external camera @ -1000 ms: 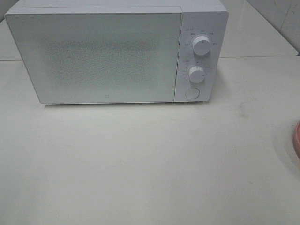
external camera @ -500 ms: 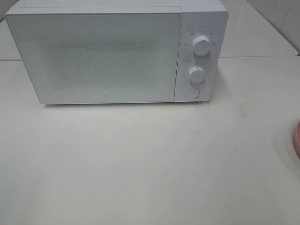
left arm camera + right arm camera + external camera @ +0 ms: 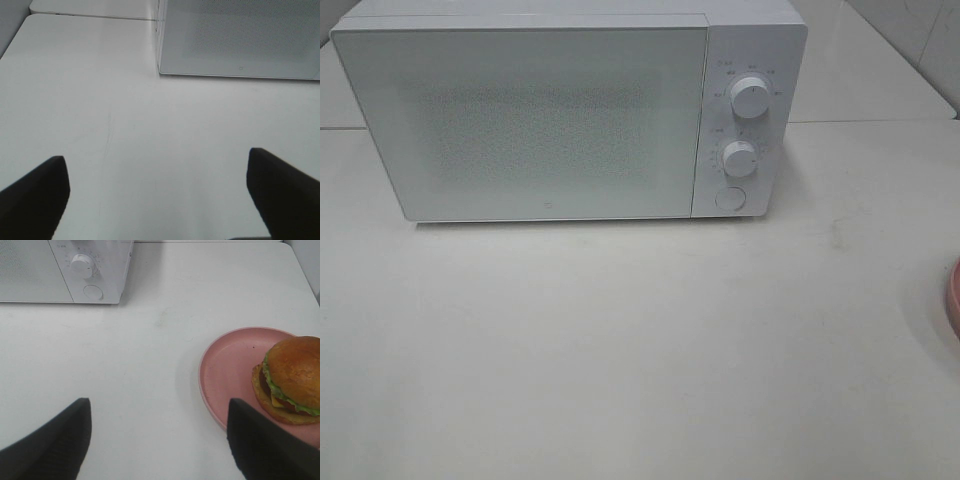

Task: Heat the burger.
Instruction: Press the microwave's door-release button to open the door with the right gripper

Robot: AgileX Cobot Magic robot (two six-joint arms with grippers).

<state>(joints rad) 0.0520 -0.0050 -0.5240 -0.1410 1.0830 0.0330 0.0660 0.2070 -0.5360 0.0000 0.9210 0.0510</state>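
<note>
Overhead, the microwave (image 3: 570,115) stands with its door closed on the table (image 3: 620,350), and its frosted window hides the inside. To its right, only a sliver of the pink plate (image 3: 954,295) shows, cut off at the frame edge.

From the left wrist, the left gripper (image 3: 156,162) hangs wide open and empty in front of the microwave door, with only its dark fingertips in view.

From the right wrist, the right gripper (image 3: 159,410) is spread just as wide and holds nothing. The burger (image 3: 292,377) sits on the plate, out beyond the microwave's knob side, partly cropped.
</note>
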